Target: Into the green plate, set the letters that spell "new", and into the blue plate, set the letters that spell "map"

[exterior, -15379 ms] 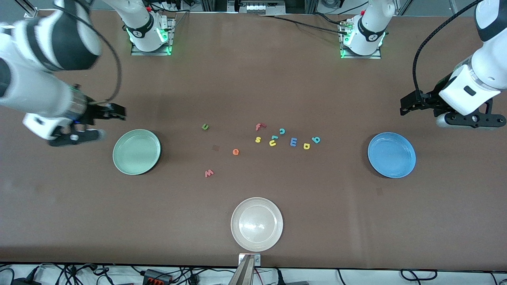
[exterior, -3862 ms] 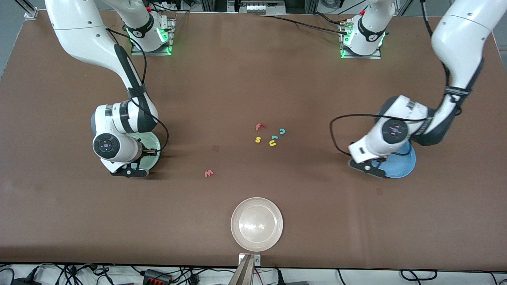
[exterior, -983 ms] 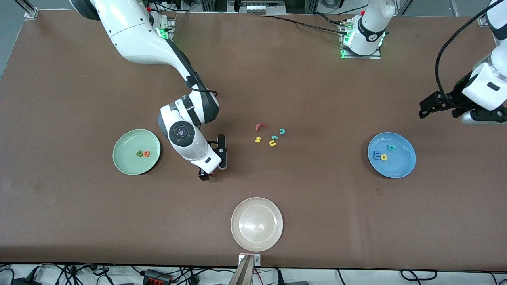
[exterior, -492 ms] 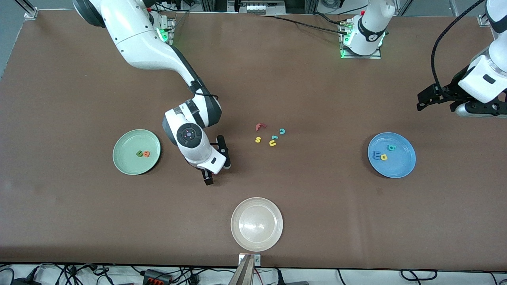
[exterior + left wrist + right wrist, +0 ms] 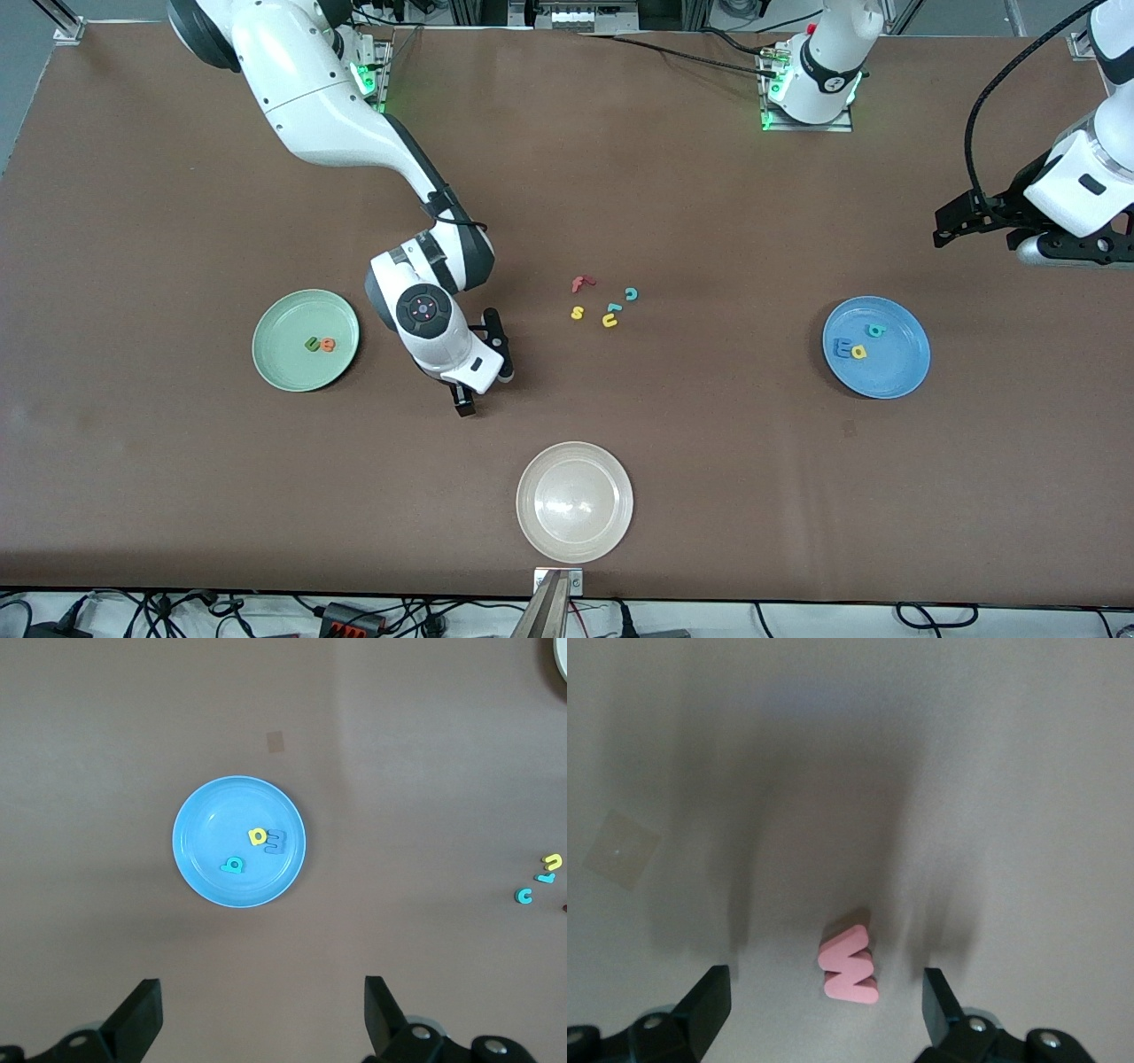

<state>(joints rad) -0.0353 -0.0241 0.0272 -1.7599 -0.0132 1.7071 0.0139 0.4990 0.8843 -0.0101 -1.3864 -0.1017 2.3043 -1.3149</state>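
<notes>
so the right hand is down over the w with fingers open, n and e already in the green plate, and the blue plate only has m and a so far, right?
Not quite: the blue plate already holds all three, the blue m, yellow a and teal p, as the left wrist view shows. The rest stands: right hand open over the w, n and e in the green plate.

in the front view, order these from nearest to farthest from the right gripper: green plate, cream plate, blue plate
The right gripper is low over the table, fingers open around the pink w.

1. Cream plate: nearest to the front camera, mid-table.
2. Green plate: toward the right arm's end; only a little farther than the cream plate.
3. Blue plate: toward the left arm's end, clearly farthest.
</notes>
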